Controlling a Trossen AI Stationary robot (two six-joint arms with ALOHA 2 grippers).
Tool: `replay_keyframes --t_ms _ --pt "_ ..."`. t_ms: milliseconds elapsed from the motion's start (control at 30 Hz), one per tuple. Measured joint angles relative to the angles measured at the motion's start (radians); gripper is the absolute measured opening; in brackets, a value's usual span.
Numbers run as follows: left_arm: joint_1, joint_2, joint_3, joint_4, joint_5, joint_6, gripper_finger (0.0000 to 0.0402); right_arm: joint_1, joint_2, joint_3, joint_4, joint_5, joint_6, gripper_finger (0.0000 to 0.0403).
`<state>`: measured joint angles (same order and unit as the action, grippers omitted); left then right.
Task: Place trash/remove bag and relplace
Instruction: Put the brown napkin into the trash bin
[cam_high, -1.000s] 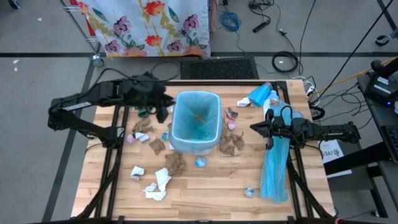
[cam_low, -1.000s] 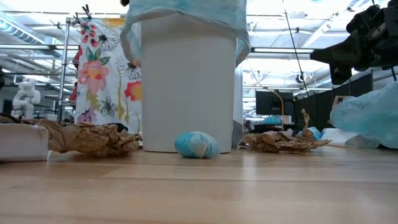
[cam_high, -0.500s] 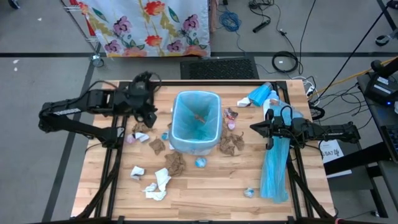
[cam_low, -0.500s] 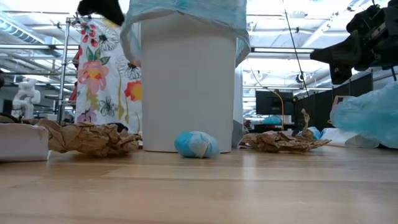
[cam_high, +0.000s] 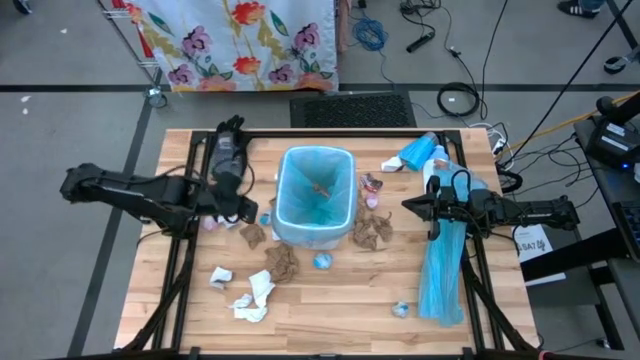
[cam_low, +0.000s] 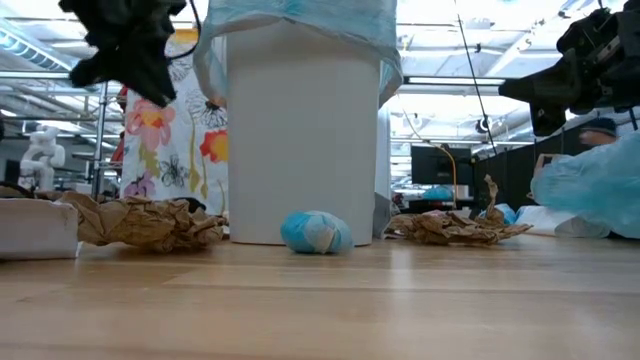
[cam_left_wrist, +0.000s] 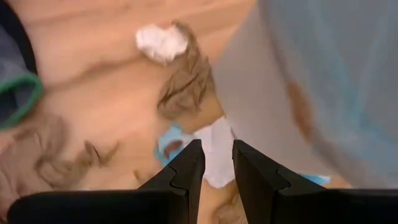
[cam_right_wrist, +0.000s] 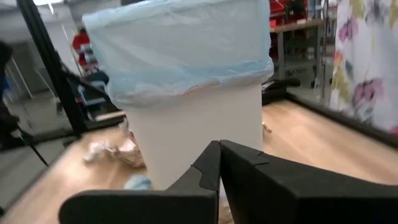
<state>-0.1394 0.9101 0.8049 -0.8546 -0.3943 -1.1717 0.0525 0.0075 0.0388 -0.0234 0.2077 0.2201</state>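
Bin (cam_high: 314, 200): white, blue-lined, mid-surface, one brown wad (cam_high: 321, 188) inside | Trash: I see brown paper wads (cam_high: 282, 262) and white tissue (cam_high: 252, 297) scattered on the surface (cam_high: 340, 300) around it | Left gripper (cam_high: 243, 208): beside bin's left wall, fingers narrowly parted, empty | Right gripper (cam_high: 408, 206): right of bin, fingers closed, empty.

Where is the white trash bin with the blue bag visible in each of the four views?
High view: trash bin at table centre.
Low view: upper centre, filling the middle.
Left wrist view: its grey-white wall on the right.
Right wrist view: centre.
Shared landmark: the blue bag over its rim.
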Motion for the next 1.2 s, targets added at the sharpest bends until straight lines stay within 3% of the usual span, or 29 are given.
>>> replay_keyframes --t_ms 200,400,633,833,1067,1200 --pt "-0.076 0.006 -0.103 0.183 -0.005 -0.08 0.009 0.0 0.0 0.0 0.013 0.003 0.162 0.0" --pt "-0.105 0.006 -0.151 0.28 -0.008 -0.08 0.009 0.0 0.023 0.013 0.082 0.026 0.18 0.0" --pt "-0.103 0.006 -0.173 0.272 -0.008 -0.049 0.009 -0.001 0.165 0.151 0.052 0.109 0.144 0.0" --pt "-0.103 0.006 -0.173 0.272 -0.009 0.006 0.009 -0.009 0.405 0.366 -0.2 0.162 0.166 0.0" --pt "-0.103 0.006 -0.173 0.272 -0.028 0.088 0.009 -0.079 0.715 0.595 -0.618 0.153 0.411 0.0" --pt "-0.101 0.006 -0.173 0.271 -0.034 0.136 0.009 -0.116 0.846 0.66 -0.751 0.1 0.563 0.0002"
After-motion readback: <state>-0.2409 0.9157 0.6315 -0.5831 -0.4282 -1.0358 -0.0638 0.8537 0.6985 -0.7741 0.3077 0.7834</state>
